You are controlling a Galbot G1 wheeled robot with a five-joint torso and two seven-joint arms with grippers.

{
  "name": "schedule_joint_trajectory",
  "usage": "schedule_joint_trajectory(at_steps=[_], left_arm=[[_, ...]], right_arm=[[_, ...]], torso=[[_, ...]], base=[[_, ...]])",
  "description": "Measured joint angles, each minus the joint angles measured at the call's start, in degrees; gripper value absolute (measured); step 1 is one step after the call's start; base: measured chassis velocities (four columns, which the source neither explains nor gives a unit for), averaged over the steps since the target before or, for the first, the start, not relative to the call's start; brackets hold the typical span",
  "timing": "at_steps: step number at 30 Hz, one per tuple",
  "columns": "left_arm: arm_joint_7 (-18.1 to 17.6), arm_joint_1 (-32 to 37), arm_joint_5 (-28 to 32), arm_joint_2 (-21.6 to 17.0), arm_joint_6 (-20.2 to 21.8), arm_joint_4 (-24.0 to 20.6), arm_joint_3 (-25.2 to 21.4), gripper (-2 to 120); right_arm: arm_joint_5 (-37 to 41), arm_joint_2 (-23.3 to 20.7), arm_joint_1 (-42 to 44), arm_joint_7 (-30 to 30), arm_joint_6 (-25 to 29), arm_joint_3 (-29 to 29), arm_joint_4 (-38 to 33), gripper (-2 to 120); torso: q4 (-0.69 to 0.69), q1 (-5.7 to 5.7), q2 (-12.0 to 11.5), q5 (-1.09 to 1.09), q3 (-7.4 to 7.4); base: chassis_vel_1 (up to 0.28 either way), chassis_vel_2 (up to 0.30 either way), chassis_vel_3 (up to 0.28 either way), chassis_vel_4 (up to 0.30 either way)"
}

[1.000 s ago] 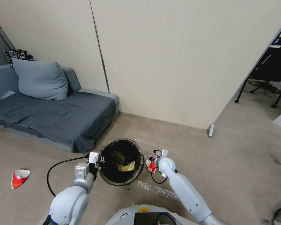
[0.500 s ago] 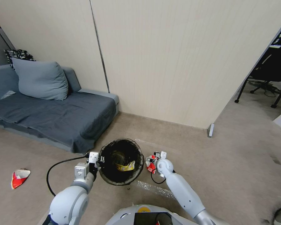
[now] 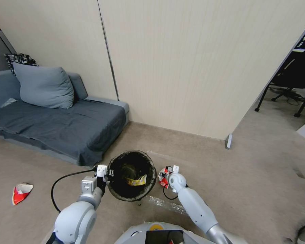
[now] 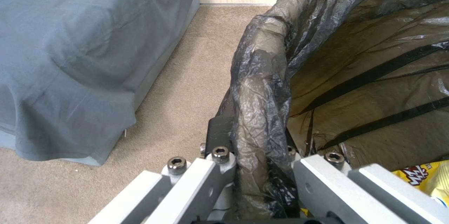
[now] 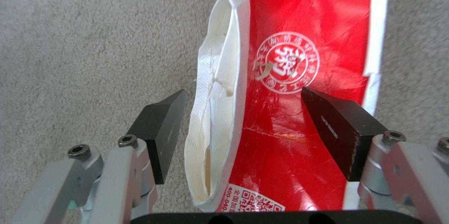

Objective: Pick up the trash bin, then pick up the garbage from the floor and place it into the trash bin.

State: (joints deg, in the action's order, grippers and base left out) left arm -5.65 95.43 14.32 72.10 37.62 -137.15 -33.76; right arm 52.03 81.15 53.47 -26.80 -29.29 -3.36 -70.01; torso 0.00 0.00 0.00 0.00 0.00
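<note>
The trash bin [image 3: 116,192], lined with a dark bag, is held at its left rim by my left gripper [image 3: 106,173]. In the left wrist view the gripper [image 4: 259,153] is shut on the bag-covered rim [image 4: 262,87]. A yellow wrapper [image 3: 136,181] lies inside the bin [image 4: 426,178]. Just right of the bin my right gripper [image 3: 165,173] hangs over a red-and-white wrapper [image 3: 163,183] on the floor. In the right wrist view the gripper [image 5: 252,129] is open, its fingers [image 5: 161,129] straddling the wrapper [image 5: 290,111]. Another red-and-white wrapper [image 3: 21,192] lies on the carpet far left.
A grey sofa [image 3: 57,125] with a cushion stands to the left against the beige wall. A strip of clear plastic film [image 3: 166,203] lies on the floor in front of the bin. Black chair legs [image 3: 281,98] stand at the far right, past the wall's end.
My right arm has moved down, bringing its gripper low over the red wrapper. The left arm and bin have stayed still.
</note>
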Motion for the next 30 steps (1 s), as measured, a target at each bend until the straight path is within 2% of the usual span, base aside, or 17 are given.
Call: schedule_joint_trajectory(at_steps=[10, 15, 17, 18, 21, 23, 24, 25, 27, 28, 30], left_arm=[[0.1, -0.4, 0.0, 0.2, 0.0, 0.4, 0.3, 1], [0.1, -0.5, 0.0, 0.2, 0.0, 0.6, 0.3, 1], [0.2, -0.6, 0.0, 0.2, -0.1, 0.9, 0.3, 1], [0.2, -0.6, 0.0, 0.2, -0.1, 0.9, 0.3, 1], [0.2, -0.8, 0.0, 0.2, -0.1, 1.1, 0.3, 1], [0.2, -0.9, 0.0, 0.2, -0.1, 1.1, 0.3, 1], [0.3, -0.9, 0.0, 0.2, -0.1, 1.2, 0.3, 1], [0.3, -0.9, 0.0, 0.2, -0.1, 1.2, 0.3, 1], [0.3, -0.9, 0.0, 0.2, -0.1, 1.2, 0.3, 1], [0.3, -0.9, 0.0, 0.2, -0.1, 1.2, 0.3, 1], [0.4, -0.9, 0.0, 0.2, -0.2, 1.2, 0.3, 1]], right_arm=[[-1.8, 0.9, -0.2, 1.5, 0.9, -0.3, 2.5, 68], [-2.6, 1.1, -0.3, 2.0, 1.4, -0.3, 3.4, 58], [-3.0, 1.2, -0.4, 2.3, 1.7, -0.3, 3.9, 44], [-3.0, 1.2, -0.4, 2.3, 1.7, -0.3, 3.9, 44], [-3.1, 1.4, -0.4, 2.5, 1.8, -0.2, 4.1, 29], [-3.1, 1.5, -0.4, 2.6, 1.8, -0.2, 4.1, 25], [-3.2, 1.5, -0.3, 2.6, 1.8, -0.2, 4.0, 17], [-3.2, 1.5, -0.3, 2.6, 1.8, -0.2, 4.0, 17], [-3.4, 1.5, 0.0, 2.7, 1.8, -0.2, 3.4, 8], [-3.4, 1.5, 0.0, 2.7, 1.8, -0.2, 3.4, 8], [-3.6, 1.4, 0.2, 2.7, 1.8, -0.3, 2.8, 0]], torso=[[0.00, 0.00, 0.0, 0.00, 0.00], [-0.01, 0.00, 0.0, -0.02, 0.00], [-0.02, -0.01, 0.0, -0.02, 0.00], [-0.02, -0.01, 0.0, -0.02, 0.00], [-0.01, 0.00, 0.0, -0.02, 0.00], [-0.01, 0.00, 0.0, -0.01, 0.00], [0.01, 0.00, 0.0, 0.00, 0.00], [0.01, 0.00, 0.0, 0.00, 0.00], [0.01, 0.00, 0.0, 0.01, 0.00], [0.01, 0.00, 0.0, 0.01, 0.00], [0.01, 0.00, 0.0, 0.01, 0.00]], base=[[0.000, 0.000, 0.000, 0.000], [0.000, 0.000, 0.000, 0.000], [0.000, 0.000, 0.000, 0.000], [0.000, 0.000, 0.000, 0.000], [0.000, 0.000, 0.000, 0.000], [0.000, 0.000, 0.000, 0.000], [0.000, 0.000, 0.000, 0.000], [0.000, 0.000, 0.000, 0.000], [0.000, 0.000, 0.000, 0.000], [0.000, 0.000, 0.000, 0.000], [0.000, 0.000, 0.000, 0.000]])
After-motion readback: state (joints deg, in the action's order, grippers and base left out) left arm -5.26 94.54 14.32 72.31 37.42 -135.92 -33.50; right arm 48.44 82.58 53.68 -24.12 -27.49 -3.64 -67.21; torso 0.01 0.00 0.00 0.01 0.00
